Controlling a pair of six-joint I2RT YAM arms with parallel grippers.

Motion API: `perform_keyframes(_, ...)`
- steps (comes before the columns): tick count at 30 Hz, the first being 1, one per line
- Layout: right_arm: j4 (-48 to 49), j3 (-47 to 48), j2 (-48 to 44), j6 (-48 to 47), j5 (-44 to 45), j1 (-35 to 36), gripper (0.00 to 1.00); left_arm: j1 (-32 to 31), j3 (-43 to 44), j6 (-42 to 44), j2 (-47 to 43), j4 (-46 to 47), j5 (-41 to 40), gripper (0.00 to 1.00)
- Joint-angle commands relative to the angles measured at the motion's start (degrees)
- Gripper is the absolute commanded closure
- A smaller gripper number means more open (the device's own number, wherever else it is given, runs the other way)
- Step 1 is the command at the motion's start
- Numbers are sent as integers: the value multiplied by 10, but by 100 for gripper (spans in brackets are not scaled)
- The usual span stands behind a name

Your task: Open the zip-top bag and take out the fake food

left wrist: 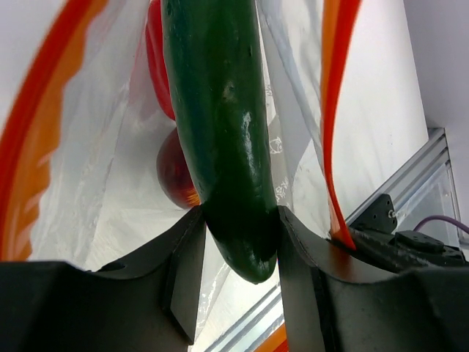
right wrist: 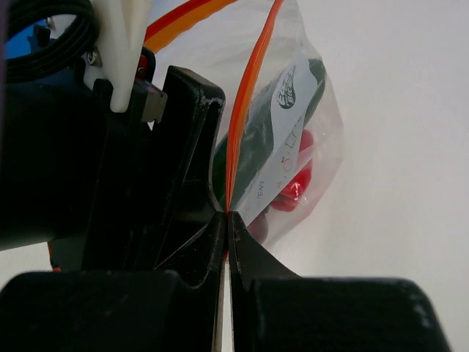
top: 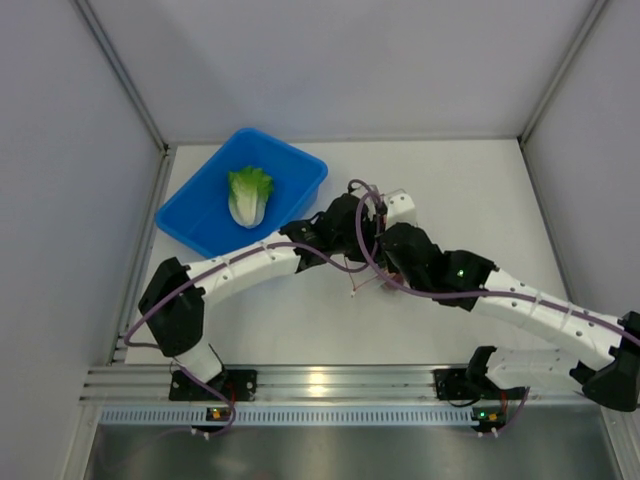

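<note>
The clear zip-top bag [right wrist: 308, 139] with its orange-red zipper strip [right wrist: 245, 103] lies under both wrists at the table's middle [top: 385, 215]. My right gripper [right wrist: 228, 214] is shut on the strip. My left gripper [left wrist: 240, 213] reaches into the open mouth and is shut on the dark green cucumber [left wrist: 220, 117]. A red pepper [left wrist: 157, 66] and a dark red round piece [left wrist: 176, 172] lie deeper inside the bag. The green-white lettuce head [top: 249, 193] lies in the blue bin.
The blue plastic bin [top: 190, 215] stands at the back left, close to the left arm. White walls enclose the table on three sides. An aluminium rail [top: 320, 383] runs along the near edge.
</note>
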Motion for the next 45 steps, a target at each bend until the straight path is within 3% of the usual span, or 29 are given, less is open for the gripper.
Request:
perform_keyframes(1,36,4,11,15,-28,26,100,5,32,-16,12,20,-9,100)
perform_keyframes(15,5,-11,64,63,97,18,100,11,4,-28,-42,3,9,100)
perform_keyframes(31,19,-18,36,42,92,-46,100,22,-80,13,-157,-29,49,100)
perform_keyframes(39,20,-11,24,30,56,-104,100,36,-82,53,-193,-89,12,100)
perform_keyframes(45,19,-15,6,20,28,-148,100,69,-110,58,-258,-116,-106,100)
